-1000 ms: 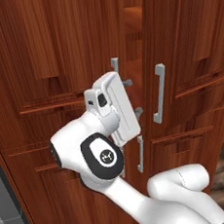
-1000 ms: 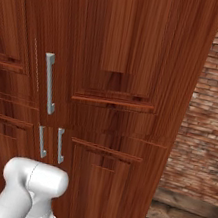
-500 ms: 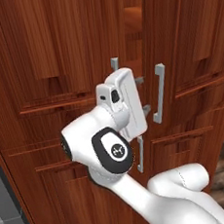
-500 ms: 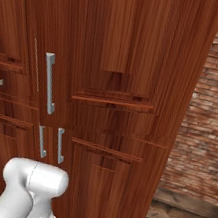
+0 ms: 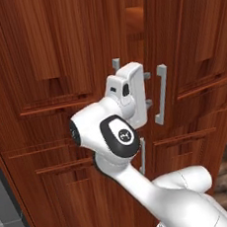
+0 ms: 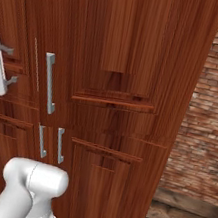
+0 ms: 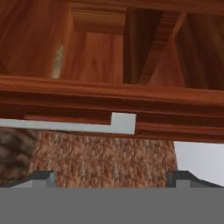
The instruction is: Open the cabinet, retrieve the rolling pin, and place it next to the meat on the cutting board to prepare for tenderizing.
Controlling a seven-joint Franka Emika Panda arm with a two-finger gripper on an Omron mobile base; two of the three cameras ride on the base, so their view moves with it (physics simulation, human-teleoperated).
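I'm looking at the cabinet (image 6: 140, 60): tall, reddish-brown wood, raised-panel doors. One long vertical silver bar handle (image 5: 160, 94) sits right of the door seam, upright. In the hand view the right door (image 7: 109, 105) stands swung ajar, with wooden shelves (image 7: 100, 17) and an upright divider visible inside.

Glossy reddish wood cabinet (image 6: 140, 60), brushed-metal bar handle (image 6: 50, 83), rough brick wall (image 6: 212, 98).
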